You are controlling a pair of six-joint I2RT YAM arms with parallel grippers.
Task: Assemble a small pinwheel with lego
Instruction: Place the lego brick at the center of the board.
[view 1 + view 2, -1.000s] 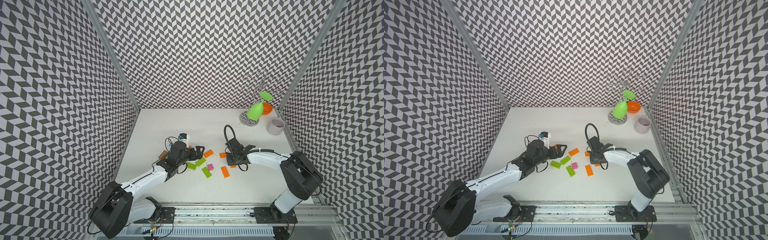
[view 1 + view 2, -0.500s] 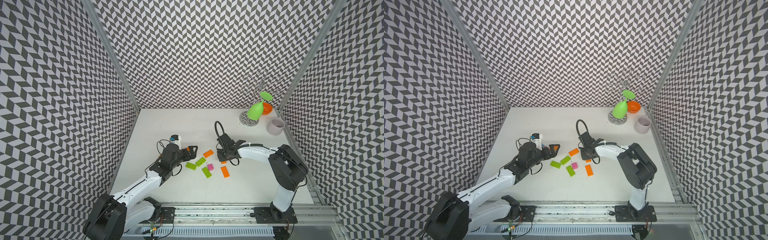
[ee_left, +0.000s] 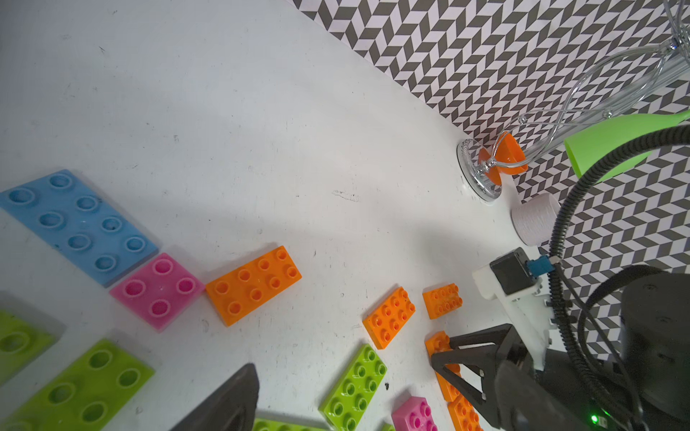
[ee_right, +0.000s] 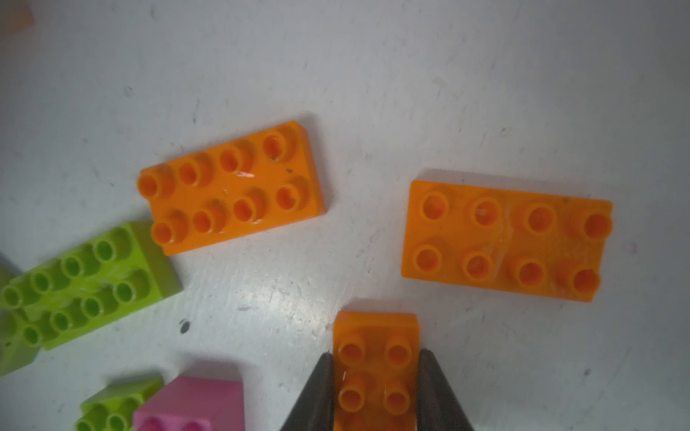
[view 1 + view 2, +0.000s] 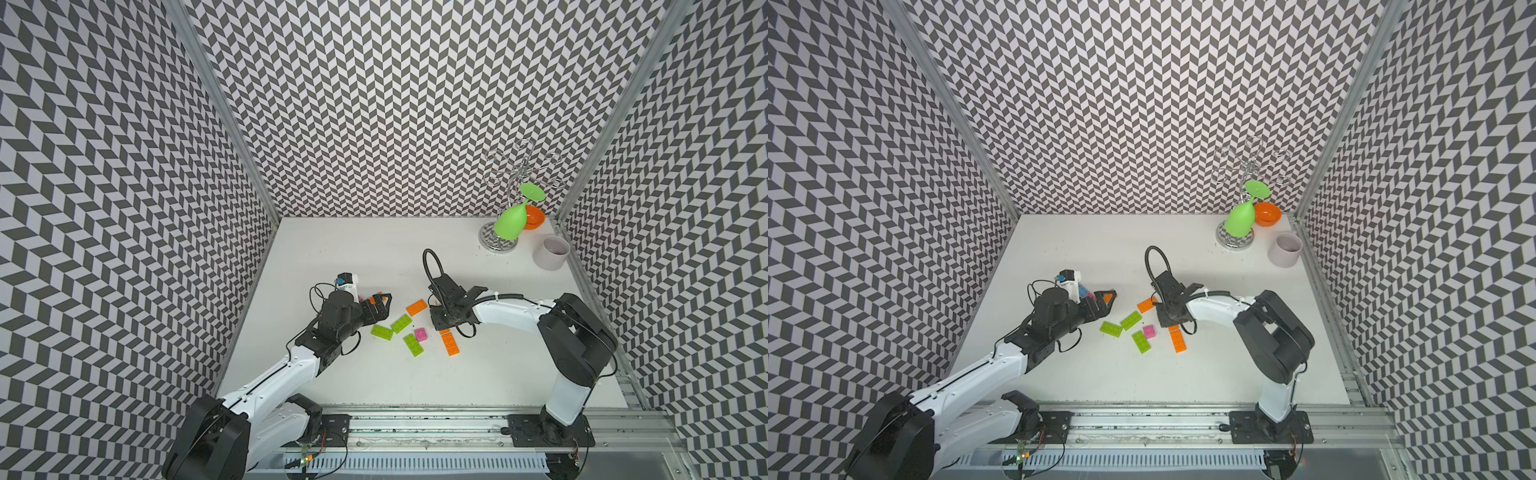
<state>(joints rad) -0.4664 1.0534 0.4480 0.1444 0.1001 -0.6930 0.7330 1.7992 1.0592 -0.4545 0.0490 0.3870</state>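
Note:
Lego bricks lie scattered mid-table in both top views: an orange brick (image 5: pixel 416 307), three lime green ones (image 5: pixel 401 323) (image 5: pixel 382 332) (image 5: pixel 413 344), a pink square (image 5: pixel 420 333) and another orange brick (image 5: pixel 450 343). My right gripper (image 5: pixel 444 322) is shut on an orange brick (image 4: pixel 375 369), its dark fingers (image 4: pixel 321 392) pressing the long sides, low over the table. Two loose orange bricks (image 4: pixel 231 186) (image 4: pixel 506 240) lie just beyond it. My left gripper (image 5: pixel 380 305) stands wide open and holds nothing, to the left of the cluster. Beside it lie a blue brick (image 3: pixel 78 224), a pink square (image 3: pixel 158 289) and an orange brick (image 3: pixel 254 285).
A shiny metal stand (image 5: pixel 498 241) with a green goblet (image 5: pixel 509 224) stands at the back right, with an orange bowl (image 5: pixel 534 217) and a grey cup (image 5: pixel 555 252) beside it. Patterned walls close in three sides of the white table (image 5: pixel 374 257).
My right gripper has slid left to the cluster's right edge, still closed on the orange brick. My left gripper has pulled back to the left, off the lime bricks, staying open.

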